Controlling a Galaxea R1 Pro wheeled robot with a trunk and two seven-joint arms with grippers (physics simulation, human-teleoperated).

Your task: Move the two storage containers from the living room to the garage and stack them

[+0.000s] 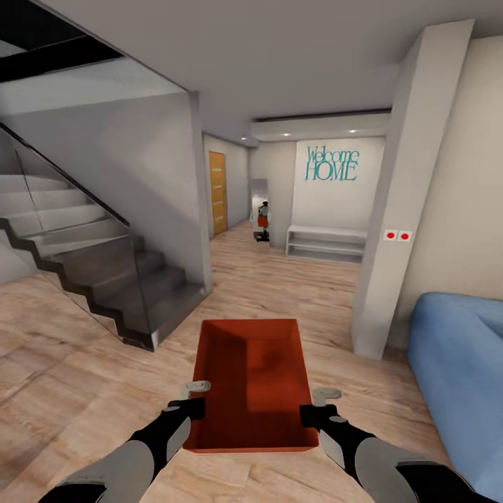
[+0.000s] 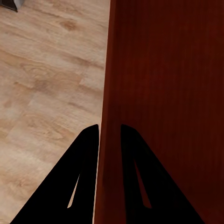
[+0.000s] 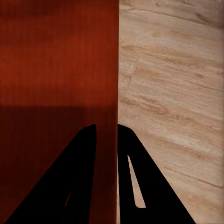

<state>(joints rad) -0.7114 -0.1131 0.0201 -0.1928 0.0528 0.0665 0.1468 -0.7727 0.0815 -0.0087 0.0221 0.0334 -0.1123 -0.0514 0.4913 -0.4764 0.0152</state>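
A light wood plank floor (image 1: 293, 286) runs past a staircase (image 1: 91, 272) at left and a blue sofa (image 1: 461, 377) at right. One storage container (image 1: 255, 381) is held above it, long axis pointing far. The left gripper (image 1: 197, 397) and right gripper (image 1: 316, 405) pinch its side walls between their fingers (image 2: 86, 158).

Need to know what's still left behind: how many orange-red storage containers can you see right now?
1. The storage container is carried in front of the robot, the left gripper and right gripper clamped on its side walls. The second is out of view.
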